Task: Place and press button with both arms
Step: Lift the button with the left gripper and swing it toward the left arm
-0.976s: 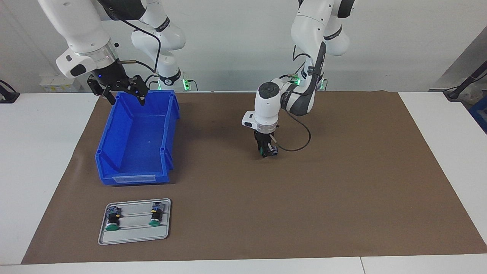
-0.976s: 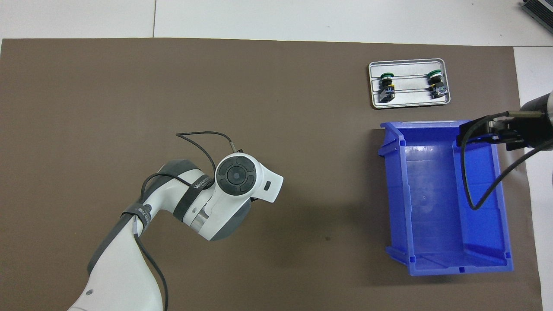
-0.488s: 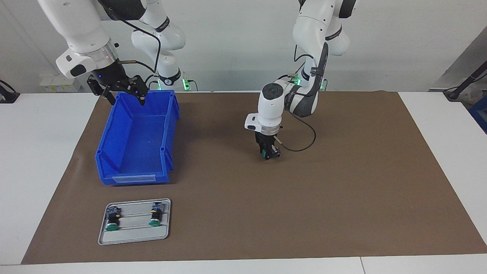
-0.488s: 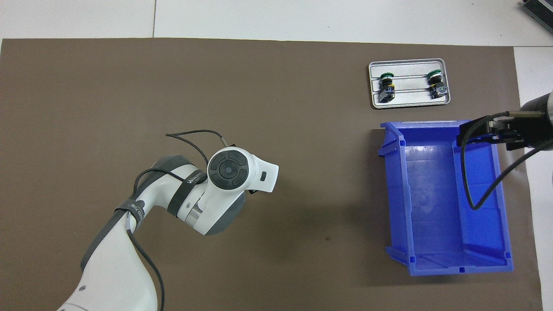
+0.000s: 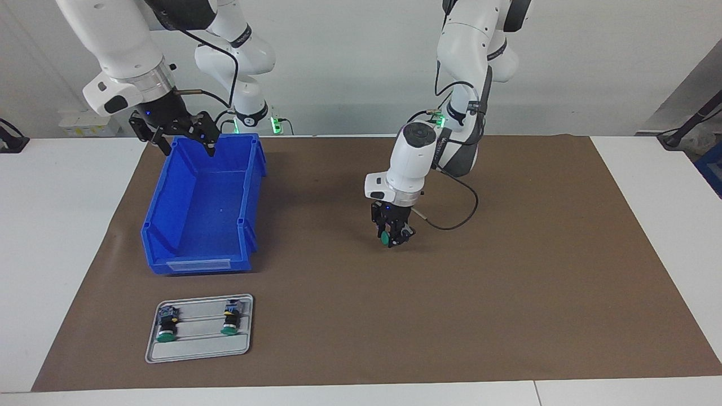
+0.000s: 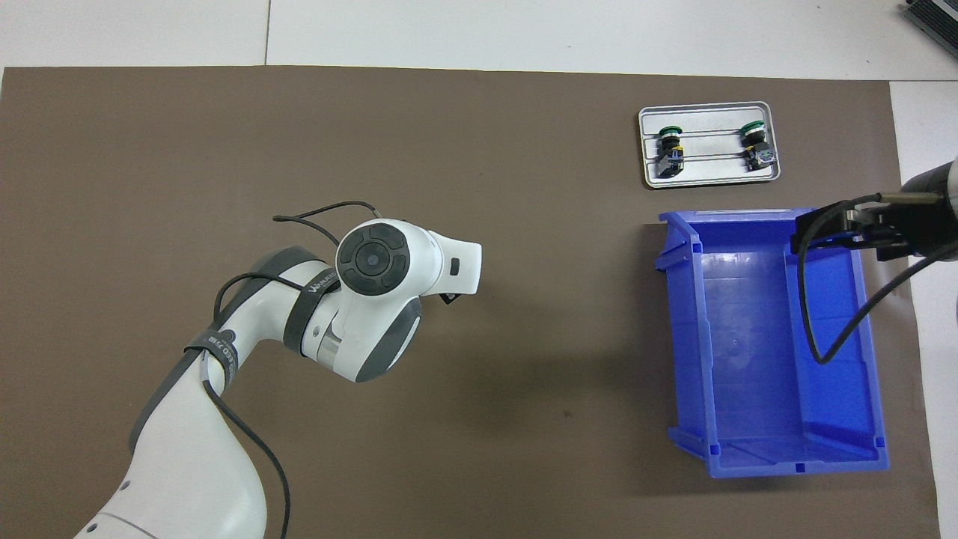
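My left pincer (image 5: 393, 235) was clamped on the button (image 5: 385, 238) above the middle of the brown mat (image 5: 507, 282); placing came next, I judged. My right pincer (image 5: 181, 138) waited, fingers apart, over the blue bin (image 5: 197, 225).

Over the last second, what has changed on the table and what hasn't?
The left gripper, shut on the button, has drifted over the brown mat away from the robots, turning so the green cap now faces the facing camera. The button was picked up off the mat, and nothing was released. The right gripper stays open over the blue bin, and the two buttons on the grey tray haven't moved.
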Controlling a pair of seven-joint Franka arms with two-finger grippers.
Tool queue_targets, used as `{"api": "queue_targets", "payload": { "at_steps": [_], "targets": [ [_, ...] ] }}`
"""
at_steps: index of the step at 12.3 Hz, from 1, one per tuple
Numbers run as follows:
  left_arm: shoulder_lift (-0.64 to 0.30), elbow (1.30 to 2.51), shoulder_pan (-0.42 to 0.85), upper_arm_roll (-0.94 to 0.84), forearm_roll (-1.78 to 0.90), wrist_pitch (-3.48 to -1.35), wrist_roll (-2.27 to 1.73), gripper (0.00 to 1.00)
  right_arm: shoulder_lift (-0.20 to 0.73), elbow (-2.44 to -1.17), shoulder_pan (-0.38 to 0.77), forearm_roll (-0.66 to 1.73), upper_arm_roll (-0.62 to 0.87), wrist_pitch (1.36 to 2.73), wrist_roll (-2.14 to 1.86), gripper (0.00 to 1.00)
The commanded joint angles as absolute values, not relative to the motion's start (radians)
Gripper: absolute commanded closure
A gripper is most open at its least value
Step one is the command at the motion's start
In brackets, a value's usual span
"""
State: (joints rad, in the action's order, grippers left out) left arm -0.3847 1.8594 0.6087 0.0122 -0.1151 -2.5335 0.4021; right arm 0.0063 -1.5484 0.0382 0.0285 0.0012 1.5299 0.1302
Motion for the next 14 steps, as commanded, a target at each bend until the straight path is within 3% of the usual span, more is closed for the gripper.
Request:
{"api": "queue_targets", "payload": {
  "at_steps": [1, 9, 14],
  "targets": [
    [-0.420, 1.836, 0.574, 0.009, -0.149, -2.603, 0.391, 0.88, -0.021, -1.582, 0.034, 0.055, 0.000, 1.542, 0.107, 0.00],
    [-0.402, 1.804, 0.427, 0.002, -0.239, -2.631, 0.403, 0.89, -0.021, -1.582, 0.034, 0.055, -0.002, 1.542, 0.107, 0.00],
    [-0.318, 1.821, 0.371, -0.002, -0.298, -2.622, 0.405, 0.89, -0.021, -1.582, 0.035, 0.055, -0.002, 1.542, 0.107, 0.00]
  ]
}}
